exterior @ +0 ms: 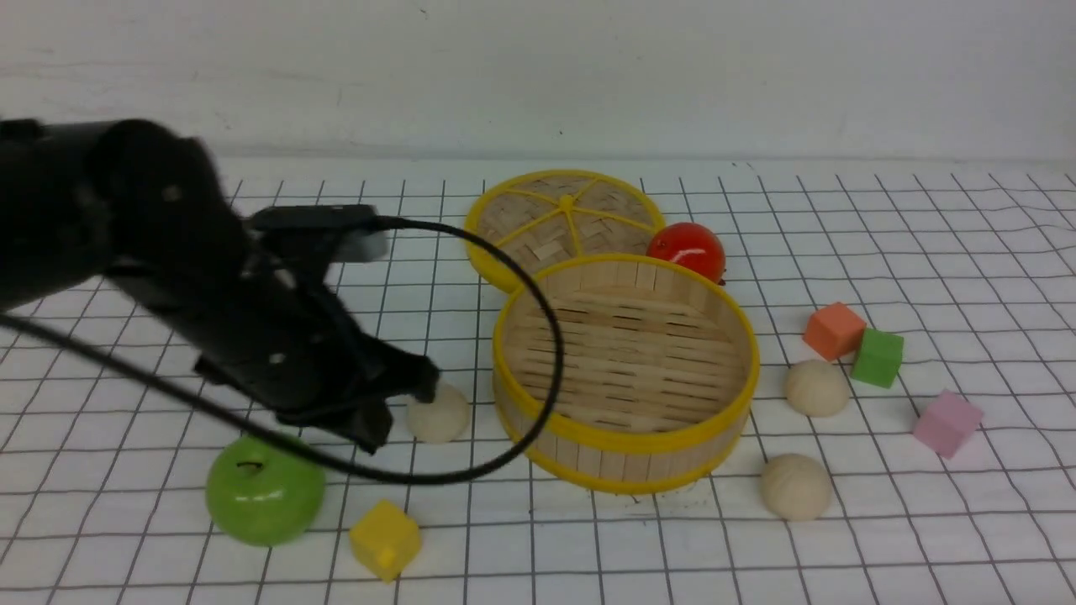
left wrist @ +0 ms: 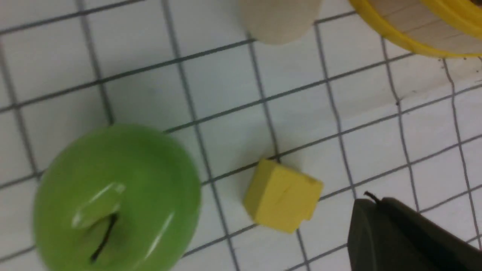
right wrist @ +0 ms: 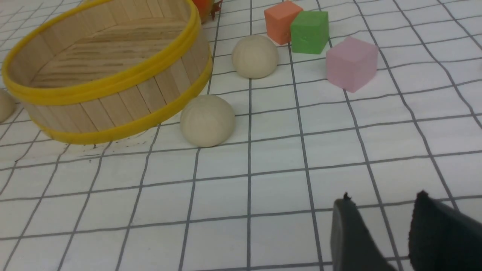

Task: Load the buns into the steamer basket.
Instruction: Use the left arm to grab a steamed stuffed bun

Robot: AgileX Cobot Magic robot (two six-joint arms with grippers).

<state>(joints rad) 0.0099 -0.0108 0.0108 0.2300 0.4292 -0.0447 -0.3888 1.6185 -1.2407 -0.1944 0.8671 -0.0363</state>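
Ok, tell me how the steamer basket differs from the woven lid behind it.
The steamer basket is a tub with upright slat walls and a slatted floor; the lid is flat and woven, with yellow spokes meeting at a hub. The steamer basket sits nearer the robot; the lid lies behind it, partly hidden by the basket's far rim. The steamer basket looks larger than the lid, though it is also closer to the camera. Both are round, pale bamboo with yellow rims.

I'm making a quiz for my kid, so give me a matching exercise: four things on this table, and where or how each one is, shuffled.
Things: 1 tomato; 2 apple; 3 orange cube; 4 steamer basket.
Places: A beside the green cube; B beside the yellow cube; C empty, mid-table; D behind the steamer basket, by the lid.
Pairs: 1-D, 2-B, 3-A, 4-C.
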